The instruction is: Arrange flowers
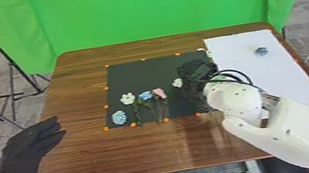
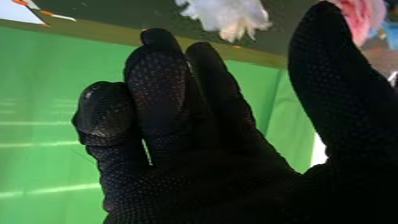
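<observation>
In the head view, the left hand [image 1: 31,146] is hanging at the left edge of the brown wooden table [image 1: 131,154], its fingers extending loosely and grasping nothing. The right arm [image 1: 265,126] is crossing the near right part of the table from the bottom edge.

On the black mat [image 1: 148,69], the pale blue flower cluster [image 1: 119,117] is lying nearest, toward the left corner. Just beyond it, the larger white flower [image 1: 128,99], the blue flower [image 1: 145,95] and the pink flower [image 1: 159,93] are lying in a row from left to right, their green stems [image 1: 153,111] pointing back toward the near edge. The small white flower [image 1: 178,83] is resting slightly farther off, between the pink one and the right hand [image 1: 196,72], which is hovering above the right part of the mat. In the right wrist view, that hand's fingers and thumb are standing apart, with nothing between them, and white petals [image 2: 229,17] and pink petals [image 2: 358,19] are showing beyond the fingertips.

The white sheet [image 1: 262,79] is lying to the right of the mat, with the small blue-gray flower [image 1: 261,50] resting on its far part. Behind the table, the green backdrop [image 1: 156,8] is hanging.
</observation>
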Controlling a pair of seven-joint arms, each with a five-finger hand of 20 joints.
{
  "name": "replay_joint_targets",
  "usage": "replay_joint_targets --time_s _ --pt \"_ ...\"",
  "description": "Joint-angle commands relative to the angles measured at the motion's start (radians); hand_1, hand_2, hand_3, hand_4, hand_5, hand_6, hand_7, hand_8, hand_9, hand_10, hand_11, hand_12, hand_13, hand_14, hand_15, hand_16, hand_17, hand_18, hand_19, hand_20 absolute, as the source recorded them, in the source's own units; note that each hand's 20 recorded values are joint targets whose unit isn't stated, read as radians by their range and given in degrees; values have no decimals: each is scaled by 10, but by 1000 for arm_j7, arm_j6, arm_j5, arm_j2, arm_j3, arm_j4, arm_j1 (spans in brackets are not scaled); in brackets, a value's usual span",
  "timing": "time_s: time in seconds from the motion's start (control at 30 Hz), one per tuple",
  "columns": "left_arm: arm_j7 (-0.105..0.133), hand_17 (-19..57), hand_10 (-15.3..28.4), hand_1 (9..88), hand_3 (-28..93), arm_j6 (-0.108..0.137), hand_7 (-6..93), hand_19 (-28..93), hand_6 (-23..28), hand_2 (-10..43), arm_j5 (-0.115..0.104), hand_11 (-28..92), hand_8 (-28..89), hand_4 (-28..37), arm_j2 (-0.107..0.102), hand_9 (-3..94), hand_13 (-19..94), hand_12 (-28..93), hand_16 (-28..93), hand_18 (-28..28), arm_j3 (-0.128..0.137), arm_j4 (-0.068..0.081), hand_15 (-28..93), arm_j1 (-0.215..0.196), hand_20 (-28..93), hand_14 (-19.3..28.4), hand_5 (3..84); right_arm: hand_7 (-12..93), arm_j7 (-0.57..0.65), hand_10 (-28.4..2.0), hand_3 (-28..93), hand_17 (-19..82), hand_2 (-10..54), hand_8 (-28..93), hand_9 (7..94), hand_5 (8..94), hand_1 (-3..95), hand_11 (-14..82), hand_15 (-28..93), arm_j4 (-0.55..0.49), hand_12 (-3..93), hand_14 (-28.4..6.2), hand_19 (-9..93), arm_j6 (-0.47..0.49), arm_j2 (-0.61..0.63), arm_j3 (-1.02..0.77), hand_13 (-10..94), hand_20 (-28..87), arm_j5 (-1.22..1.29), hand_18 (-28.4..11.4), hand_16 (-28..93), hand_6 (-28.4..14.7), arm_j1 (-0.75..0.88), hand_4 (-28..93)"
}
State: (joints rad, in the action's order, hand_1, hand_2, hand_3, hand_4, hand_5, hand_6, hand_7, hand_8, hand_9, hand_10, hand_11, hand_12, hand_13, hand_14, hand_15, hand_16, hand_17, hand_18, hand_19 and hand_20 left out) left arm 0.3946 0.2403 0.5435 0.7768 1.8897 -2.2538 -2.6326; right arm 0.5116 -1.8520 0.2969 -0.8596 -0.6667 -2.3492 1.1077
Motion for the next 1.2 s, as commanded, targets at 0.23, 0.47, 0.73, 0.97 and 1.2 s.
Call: replay_joint_targets --time_s 0.23,0.47,0.73,0.97,1.2 --pt "9 -92 226 283 815 17 170 611 141 44 -12 325 -94 -145 -9 397 278 93 -146 243 -2 -10 628 -13 97 284 484 115 51 -219 830 464 -53 -76 531 487 283 189 782 -2 174 -126 932 -23 87 -70 636 321 84 -198 175 -114 -56 -242" --pt "31 -92 225 282 815 27 170 609 141 45 -18 323 -92 -145 -20 397 278 96 -144 243 -8 -15 626 -16 101 284 484 121 52 -213 833 459 -37 -78 527 487 279 182 783 99 172 -124 932 -17 136 -77 636 303 46 -193 172 -108 -126 -238" --pt "26 -91 224 282 815 18 171 608 140 46 -12 323 -93 -145 -22 397 278 97 -143 243 -17 -15 626 4 104 284 484 133 117 -208 838 455 -37 -81 507 481 285 168 786 204 170 -119 932 47 146 -79 631 289 19 -188 171 -102 -156 -244" --pt "39 -91 224 281 816 18 172 607 140 46 -18 323 -94 -146 -23 397 278 98 -143 242 -18 -15 627 0 107 284 484 134 182 -208 840 454 -38 -83 493 469 287 152 787 268 169 -117 932 92 155 -101 628 281 22 -186 170 -100 -147 -248" --pt "32 -91 223 280 816 9 173 606 139 46 -16 323 -94 -146 -16 397 278 98 -143 242 -21 -12 627 12 109 284 483 139 188 -207 857 454 -35 -85 490 466 294 147 789 343 169 -116 932 95 141 -121 629 277 -3 -185 166 -97 -148 -246"
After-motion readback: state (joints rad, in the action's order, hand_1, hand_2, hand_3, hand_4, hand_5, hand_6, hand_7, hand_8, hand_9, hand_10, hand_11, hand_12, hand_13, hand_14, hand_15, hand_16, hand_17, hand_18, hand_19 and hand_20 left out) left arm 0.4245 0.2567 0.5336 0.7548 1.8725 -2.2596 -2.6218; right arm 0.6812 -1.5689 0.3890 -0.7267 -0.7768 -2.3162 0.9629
